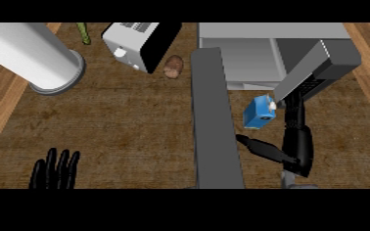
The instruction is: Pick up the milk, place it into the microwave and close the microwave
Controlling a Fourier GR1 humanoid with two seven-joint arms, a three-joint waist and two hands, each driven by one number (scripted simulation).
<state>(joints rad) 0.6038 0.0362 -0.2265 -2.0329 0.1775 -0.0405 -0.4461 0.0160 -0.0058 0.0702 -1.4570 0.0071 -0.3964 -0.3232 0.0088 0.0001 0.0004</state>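
Observation:
The milk (pixel 256 113) is a small blue carton with a white cap. It sits just in front of the microwave (pixel 249 61), whose cavity shows at the top right. The microwave's door (pixel 215 127) stands open, a long grey slab running down the middle of the view. Right of the door, my right hand (pixel 298 144) comes up from the lower edge. Its straight fingers (pixel 292 115) lie along the carton's right side, and its thumb (pixel 259 147) is spread apart below the carton. My left hand (pixel 54 170) rests open at the lower left, fingers up.
A white and black toaster (pixel 137 45) stands at the back, with a potato (pixel 173 67) beside it near the door's far end. A large white cylinder (pixel 39 58) fills the back left, with a green vegetable (pixel 84 33) behind it. Wooden edges border the brown counter (pixel 123 122).

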